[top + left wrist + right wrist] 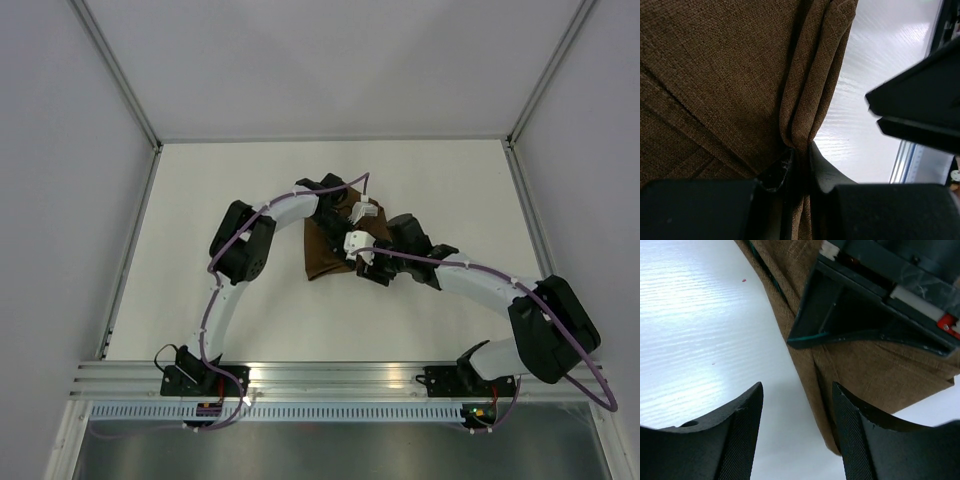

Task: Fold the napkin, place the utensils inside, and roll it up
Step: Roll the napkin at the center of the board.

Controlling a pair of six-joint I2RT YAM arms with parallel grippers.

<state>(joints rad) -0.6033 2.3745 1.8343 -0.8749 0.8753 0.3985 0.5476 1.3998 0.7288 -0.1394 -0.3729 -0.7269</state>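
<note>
The dark brown napkin [325,258] lies bunched on the white table, mid-field, partly under both wrists. My left gripper [342,222] is at its near edge. In the left wrist view the left gripper [799,162] is shut on a raised double fold of the napkin [715,75]. My right gripper [372,266] is at the napkin's right edge. In the right wrist view the right gripper [797,407] is open and empty just above the table, the napkin's [880,365] edge by its right finger [860,440]. No utensils show in any view.
The white table [220,200] is walled by grey panels with metal rails at left, right and back. A metal rail [330,375] runs along the near edge by the arm bases. The left gripper's body [865,310] is close beside the right gripper's fingers.
</note>
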